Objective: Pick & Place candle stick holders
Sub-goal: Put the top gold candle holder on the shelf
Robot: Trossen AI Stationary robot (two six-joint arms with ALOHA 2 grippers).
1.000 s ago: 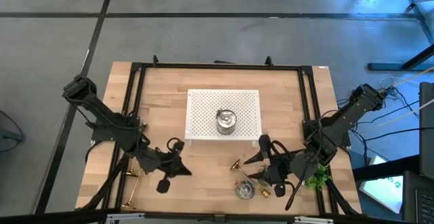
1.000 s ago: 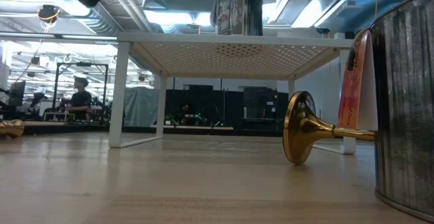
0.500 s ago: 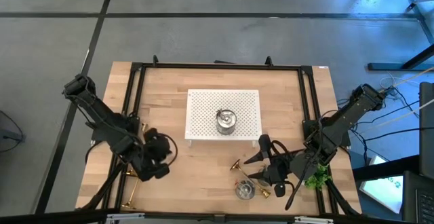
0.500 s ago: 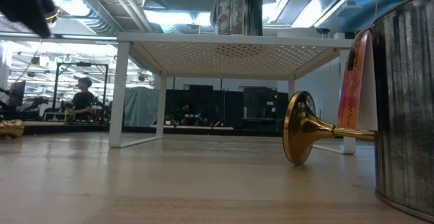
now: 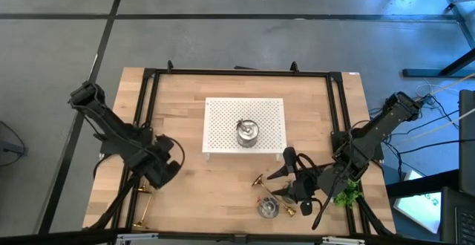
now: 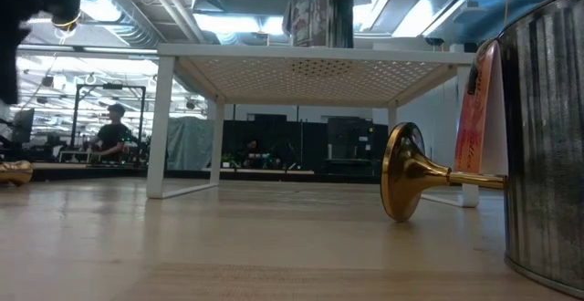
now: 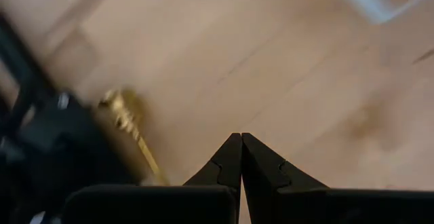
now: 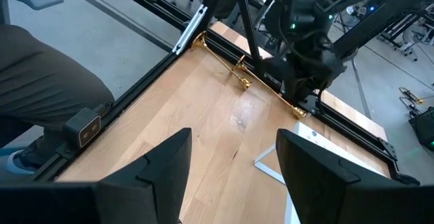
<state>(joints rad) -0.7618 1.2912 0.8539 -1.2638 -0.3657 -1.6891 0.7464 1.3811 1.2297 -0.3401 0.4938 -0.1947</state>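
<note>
Left claw (image 5: 165, 172): you see it at 9 o'clock on the tabletop (image 5: 312, 111), fingers pressed together, holding nothing.
Gold candlesticks (image 5: 144, 205): lying at 7 o'clock by the frame rail, just beside your left claw.
White stand (image 5: 223, 122): centre, with one silver holder (image 5: 247, 132) upright on top.
Fallen gold candlestick (image 5: 259, 180): at 5 o'clock, on its side.
Silver holder near it (image 5: 268, 208): at 5 o'clock.
Right claw (image 5: 283, 177): at 5 o'clock, fingers half apart, empty.
</note>
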